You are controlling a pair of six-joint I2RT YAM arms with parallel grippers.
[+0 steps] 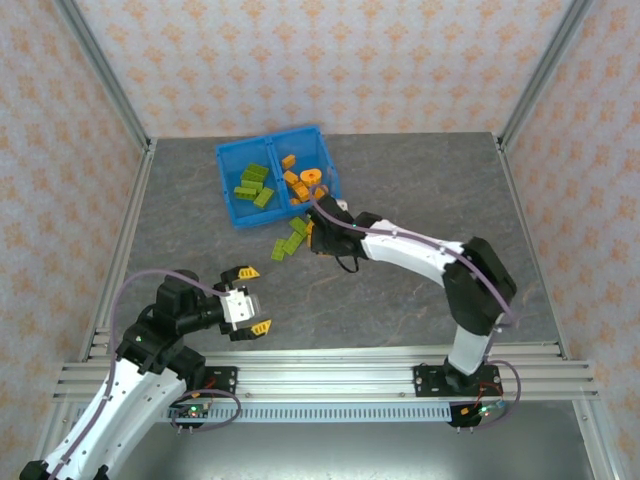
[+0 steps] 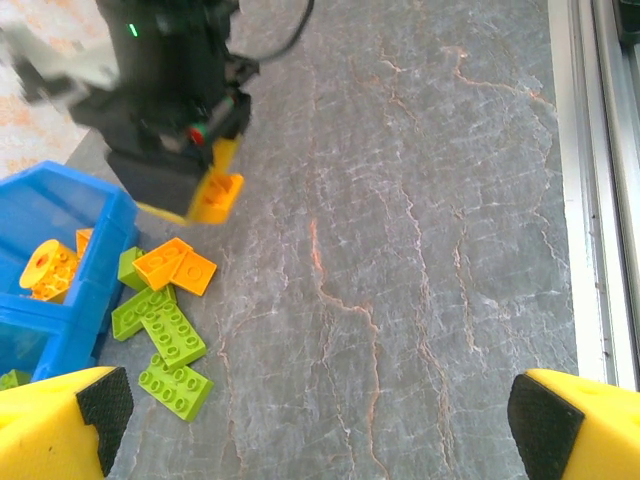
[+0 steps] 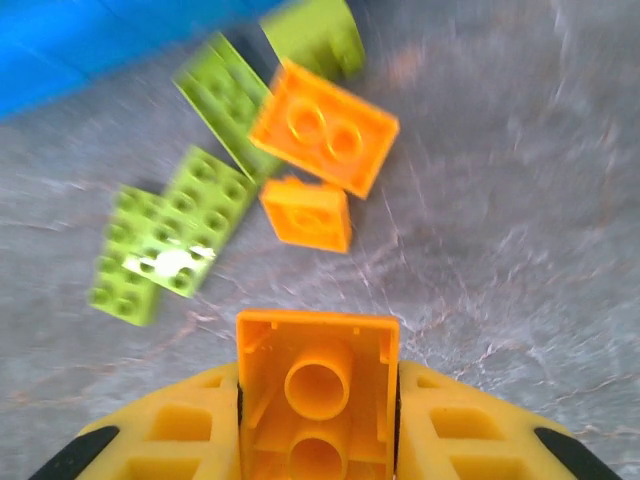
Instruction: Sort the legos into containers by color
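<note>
Legos (image 1: 290, 238) lie loose on the table (image 1: 400, 300), just near of the blue bin (image 1: 232, 162); green ones (image 1: 253, 183) sit in its left compartment, orange ones (image 1: 300, 180) in its right; right gripper (image 1: 318, 240) clenched on one orange brick (image 3: 317, 385), just beside the loose group; left gripper (image 1: 254, 300) released, jaws wide, at near left, well apart.

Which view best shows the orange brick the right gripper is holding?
Right wrist: the orange brick sits large and sharp, clamped in the right gripper, hollow underside facing the camera. Left wrist shows its side, distant; top external, barely a speck.
</note>
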